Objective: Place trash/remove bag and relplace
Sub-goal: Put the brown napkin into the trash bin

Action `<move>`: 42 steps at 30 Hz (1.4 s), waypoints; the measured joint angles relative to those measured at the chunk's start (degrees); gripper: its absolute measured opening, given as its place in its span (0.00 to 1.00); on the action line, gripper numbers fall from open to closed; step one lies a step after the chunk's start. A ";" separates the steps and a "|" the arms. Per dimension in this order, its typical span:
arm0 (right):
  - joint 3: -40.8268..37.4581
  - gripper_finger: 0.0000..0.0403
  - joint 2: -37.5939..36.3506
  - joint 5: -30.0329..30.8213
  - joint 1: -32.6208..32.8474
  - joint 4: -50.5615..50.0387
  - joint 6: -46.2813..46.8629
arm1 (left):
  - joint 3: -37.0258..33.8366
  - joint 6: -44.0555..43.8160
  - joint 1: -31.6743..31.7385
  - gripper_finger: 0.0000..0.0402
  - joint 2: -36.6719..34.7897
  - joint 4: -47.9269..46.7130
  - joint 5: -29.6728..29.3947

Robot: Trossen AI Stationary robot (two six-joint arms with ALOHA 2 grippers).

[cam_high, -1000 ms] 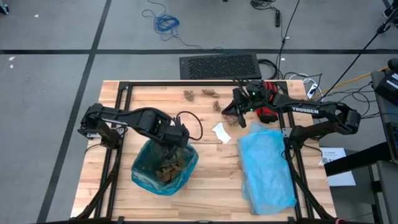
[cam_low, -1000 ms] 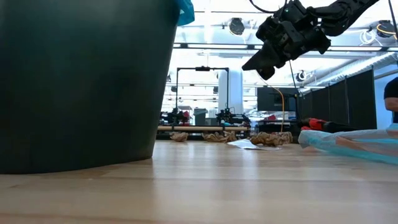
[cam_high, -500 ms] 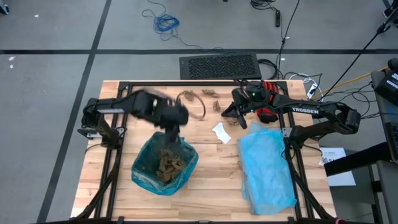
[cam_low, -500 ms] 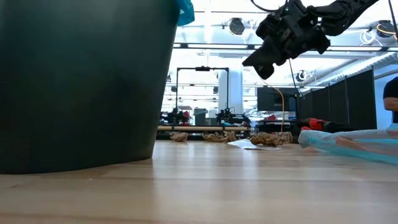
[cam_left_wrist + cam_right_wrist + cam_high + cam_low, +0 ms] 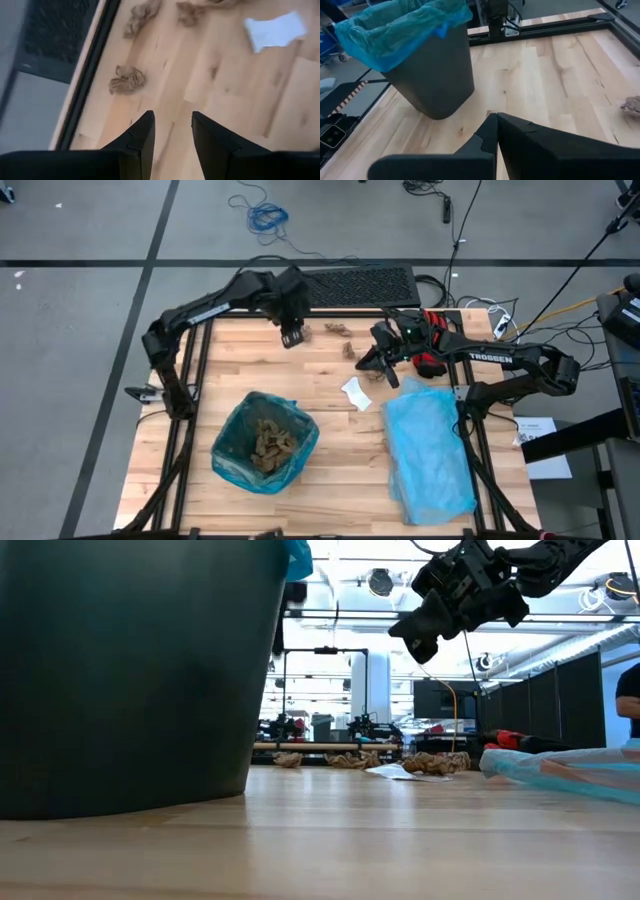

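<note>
L gripper [image 5: 291, 337] parted, empty, hovering nr brown scraps [image 5: 304, 332] at table's far edge. R gripper [image 5: 378, 368] pinched shut, nothing held, above table nr white scrap [image 5: 355, 393]. Bag [image 5: 265, 442] lining bin [image 5: 432, 82], scraps inside; bin rim cut off in low view. Since 1 s ago: L arm gone from bin to far edge.
</note>
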 joint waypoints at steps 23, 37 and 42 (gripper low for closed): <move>0.00 0.21 0.00 3.10 0.00 1.12 1.69 | -7.10 6.73 4.59 0.31 22.55 20.14 -4.33; 0.00 0.21 0.00 3.03 0.00 1.07 1.83 | -6.56 8.85 5.32 0.03 23.13 18.83 -13.28; 0.00 0.21 0.00 3.04 -0.02 1.07 1.56 | -6.49 8.81 3.62 0.01 18.56 16.78 -12.65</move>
